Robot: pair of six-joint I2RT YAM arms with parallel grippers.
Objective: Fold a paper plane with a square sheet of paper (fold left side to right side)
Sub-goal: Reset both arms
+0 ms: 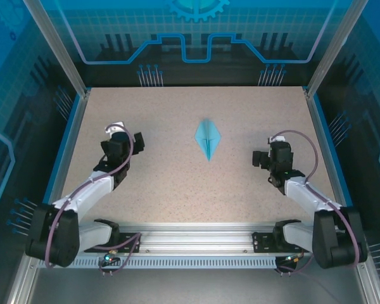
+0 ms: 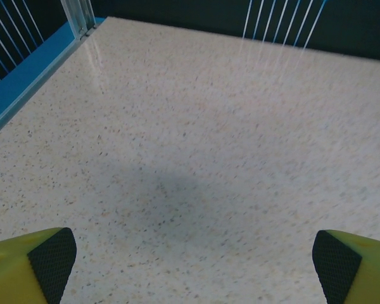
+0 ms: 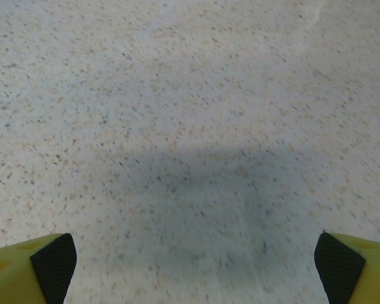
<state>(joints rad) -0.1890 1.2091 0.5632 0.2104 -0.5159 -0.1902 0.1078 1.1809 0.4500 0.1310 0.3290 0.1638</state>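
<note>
One paper plane [image 1: 208, 139], lengthwise far-to-near, tip toward the arms, left hand [image 2: 190, 259] and right hand [image 3: 193, 259] splayed wide

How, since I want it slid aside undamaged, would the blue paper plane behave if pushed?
The paper plane is thin folded paper, so probably very light and likely to skid or spin on the smooth speckled table. Its sharp tip would likely crumple under a firm push.

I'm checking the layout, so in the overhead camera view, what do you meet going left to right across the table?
left tool → paper plane → right tool
</note>
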